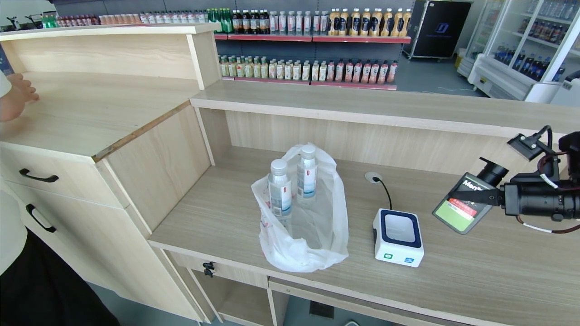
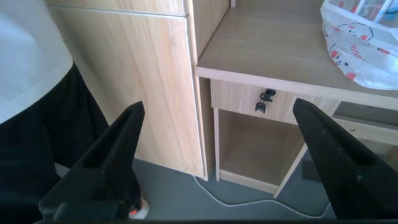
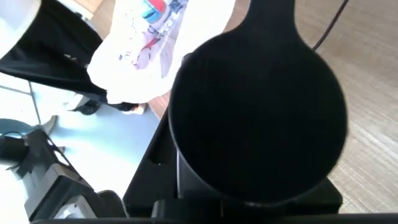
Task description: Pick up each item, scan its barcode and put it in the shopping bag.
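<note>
A: At the right end of the counter [image 1: 476, 276], above the wood, is that the item?
B: Yes. A dark container [image 1: 460, 210] with a green and red label, tilted and held in the air. It is to the right of the scanner [image 1: 398, 235] and apart from it.
A: What holds it?
B: The right gripper [image 1: 478, 196], fingers clamped across the container's body. In the right wrist view the container [image 3: 258, 106] is a black round shape in close.
A: And the shopping bag?
B: The white plastic shopping bag [image 1: 312, 240] stands open on the counter, left of the scanner and near it. Two clear water bottles stand upright inside, one [image 1: 280, 190] nearer the front and one [image 1: 307, 174] behind it.
A: Left gripper?
B: The left gripper [image 2: 217, 162] is in front of the cabinet and above counter level. Its fingers are spread wide with nothing between them. Its view takes in a drawer lock [image 2: 266, 99] and the bag's edge [image 2: 360, 56] on the counter.
A: Surface?
B: Light wood grain. A black cable [image 1: 385, 192] runs from the scanner back to a round grommet [image 1: 373, 177]. A raised ledge sits behind, and a taller counter block [image 1: 90, 113] stands to the left.
A: Room?
B: A shop. Red shelves of drink bottles [image 1: 312, 22] run along the back, with glass-door fridges [image 1: 521, 50] at the right.
</note>
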